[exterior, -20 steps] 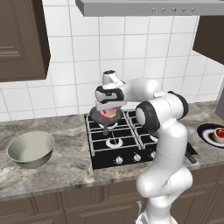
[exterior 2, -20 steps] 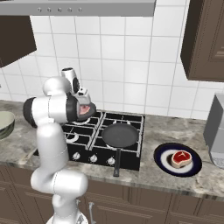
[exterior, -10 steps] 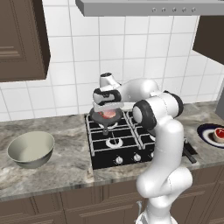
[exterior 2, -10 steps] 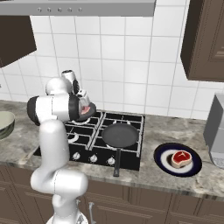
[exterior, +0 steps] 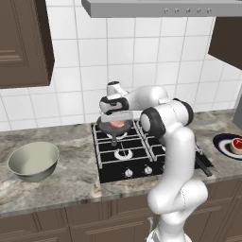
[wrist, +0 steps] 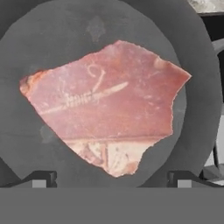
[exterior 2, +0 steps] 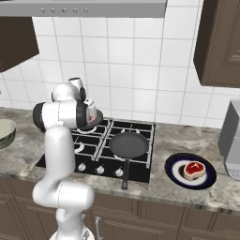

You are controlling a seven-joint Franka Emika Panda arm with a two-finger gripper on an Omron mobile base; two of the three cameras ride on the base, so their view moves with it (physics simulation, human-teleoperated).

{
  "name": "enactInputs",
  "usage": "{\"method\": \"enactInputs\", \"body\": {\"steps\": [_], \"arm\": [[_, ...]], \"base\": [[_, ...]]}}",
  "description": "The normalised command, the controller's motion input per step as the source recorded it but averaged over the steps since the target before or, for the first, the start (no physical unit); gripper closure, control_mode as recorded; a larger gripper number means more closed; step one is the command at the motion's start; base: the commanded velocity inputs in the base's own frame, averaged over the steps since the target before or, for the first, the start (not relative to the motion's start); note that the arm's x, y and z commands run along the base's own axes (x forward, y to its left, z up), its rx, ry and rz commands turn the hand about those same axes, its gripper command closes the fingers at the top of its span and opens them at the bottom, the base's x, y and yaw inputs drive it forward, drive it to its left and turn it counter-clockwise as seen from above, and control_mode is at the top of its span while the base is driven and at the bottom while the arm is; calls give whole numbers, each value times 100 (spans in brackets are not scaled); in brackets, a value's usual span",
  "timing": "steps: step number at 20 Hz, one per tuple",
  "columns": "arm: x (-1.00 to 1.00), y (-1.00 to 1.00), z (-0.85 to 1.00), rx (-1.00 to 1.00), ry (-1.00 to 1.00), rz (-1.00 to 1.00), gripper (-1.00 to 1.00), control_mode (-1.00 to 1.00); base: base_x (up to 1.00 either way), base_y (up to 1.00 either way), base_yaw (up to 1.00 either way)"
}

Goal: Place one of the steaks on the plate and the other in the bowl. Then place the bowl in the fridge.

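Note:
One steak [wrist: 105, 100], a flat pink-red slab with a paler patch at one corner, lies in a dark frying pan [wrist: 192, 65] on the back left burner. My gripper [wrist: 113, 180] hangs open straight above it, fingertips [wrist: 43, 179] apart on either side and clear of the meat. From the left base view the gripper [exterior: 116, 118] sits just over that steak [exterior: 118, 125]. The other steak [exterior 2: 193, 169] rests on the dark blue plate [exterior 2: 176, 174] right of the stove. The grey-green bowl [exterior: 33, 160] stands empty on the counter far left.
A second dark frying pan [exterior 2: 127, 144], empty, sits on the front right burner with its handle toward the counter edge. The black stove [exterior: 127, 163] has knobs along its front. A grey appliance [exterior 2: 232, 140] stands at the right end. Wall cabinets hang above both sides.
My hand has come down slightly toward the pan with the steak. The gripper stays open and nothing else has moved.

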Motion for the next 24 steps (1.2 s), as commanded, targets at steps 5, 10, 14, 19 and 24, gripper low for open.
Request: {"method": "enactInputs", "body": {"steps": [5, 10, 14, 19, 24], "arm": [[1, 0, -16, 0, 3, -11, -100, -100], [0, 0, -22, 0, 2, -10, -100, -100], [4, 0, -9, 0, 0, -2, -100, -100], [24, 0, -1, 0, 0, 0, -100, -100], [25, -2, -2, 0, 0, 0, -100, -100]], "base": [[0, 0, 0], [0, 0, 0], [0, 0, 0], [0, 0, 0], [0, 0, 0]]}}
